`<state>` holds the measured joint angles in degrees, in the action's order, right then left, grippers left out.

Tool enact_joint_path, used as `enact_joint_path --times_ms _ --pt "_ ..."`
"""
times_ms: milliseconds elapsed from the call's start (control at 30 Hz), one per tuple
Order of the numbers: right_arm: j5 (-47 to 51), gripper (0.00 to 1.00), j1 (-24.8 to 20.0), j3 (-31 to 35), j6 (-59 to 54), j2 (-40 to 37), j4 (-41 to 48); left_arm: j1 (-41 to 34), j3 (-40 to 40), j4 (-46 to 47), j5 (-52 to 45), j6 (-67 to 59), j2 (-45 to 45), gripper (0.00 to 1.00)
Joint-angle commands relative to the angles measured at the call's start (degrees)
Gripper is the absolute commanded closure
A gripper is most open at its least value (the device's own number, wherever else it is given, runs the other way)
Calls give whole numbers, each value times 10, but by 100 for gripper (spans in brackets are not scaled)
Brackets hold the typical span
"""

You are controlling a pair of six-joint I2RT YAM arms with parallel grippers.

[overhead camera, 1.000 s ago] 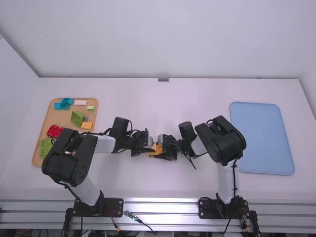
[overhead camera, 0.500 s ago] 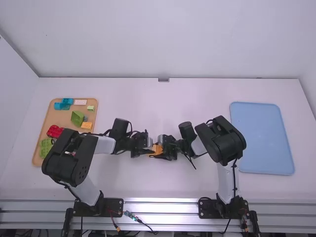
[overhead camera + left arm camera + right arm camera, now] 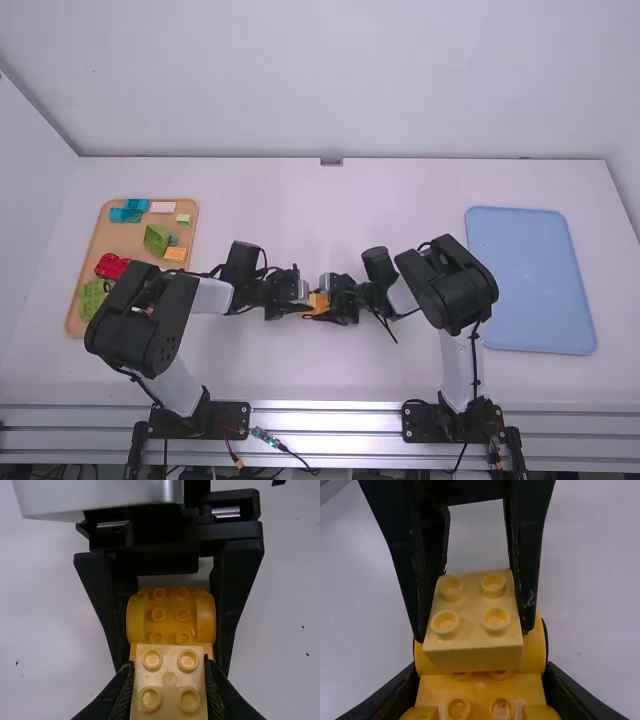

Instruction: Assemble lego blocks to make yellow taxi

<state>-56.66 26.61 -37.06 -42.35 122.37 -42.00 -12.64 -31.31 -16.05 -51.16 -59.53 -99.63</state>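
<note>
The left end effector [image 3: 169,672] is clamped on the flanks of a pale yellow block [image 3: 474,622] with four studs on its upper face, while the right end effector [image 3: 481,680], facing it, grips the rounded, deeper yellow piece [image 3: 170,614], probably the taxi's body. The two pieces lie between the end effectors, over the middle of the worktop [image 3: 330,380], the block overlapping the body's studded middle; whether it is fully seated I cannot tell. Beyond the left end effector, on the side away from the right one, a tan tray [image 3: 128,245] carries more blocks; a blue tray [image 3: 530,280] lies well apart on the right end effector's outer side. The step in hand looks like joining block to body. Both pieces should be light, stiff plastic, hard to crush but slick enough to twist or slide if pinched off centre. The block's flat, parallel sides give the left end effector a sound hold, with the studs left free; the body's curved ends offer less flat surface, so it is best held low and square across its width. Pressing should be straight and even, since a tilted push could roll the body or leave a corner unseated.
</note>
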Motion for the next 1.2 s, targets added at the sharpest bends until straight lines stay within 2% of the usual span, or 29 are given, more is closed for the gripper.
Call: enact_joint_path --times_ms 0,33,67,133,267,467,567,633,667,700,733,767,933,1167 --pt "-8 51 0 -5 3 12 2 -3 8 1 -9 2 0 67" --pt "-8 51 0 -5 3 12 2 -3 9 -1 -8 2 0 50" --pt "-8 51 0 -5 3 12 2 -3 8 -1 -9 2 0 43" --pt "-7 51 0 -5 3 12 2 -3 7 -1 -9 2 0 35" --pt "-7 50 0 -5 3 12 2 2 0 -1 -28 2 0 28" --pt "-5 50 0 -5 3 12 3 23 -15 -1 -68 30 6 26" --pt "-5 50 0 -5 4 12 4 32 -17 -2 -71 46 14 31" --pt "-5 50 0 -5 3 12 4 34 -16 -1 -83 47 21 41" --pt "-5 50 0 -5 3 12 4 32 -16 1 -84 47 25 53" --pt "-5 51 0 -5 3 12 4 32 -16 4 -79 47 29 79" --pt "-5 50 0 -5 3 12 4 33 -16 6 -76 47 31 95" --pt "-5 50 0 -5 3 12 4 35 -16 7 -73 47 33 98" --pt "-5 50 0 -5 3 12 4 29 -15 37 -12 41 33 98" --pt "-5 50 0 -5 4 12 4 29 -11 45 -7 16 20 98"
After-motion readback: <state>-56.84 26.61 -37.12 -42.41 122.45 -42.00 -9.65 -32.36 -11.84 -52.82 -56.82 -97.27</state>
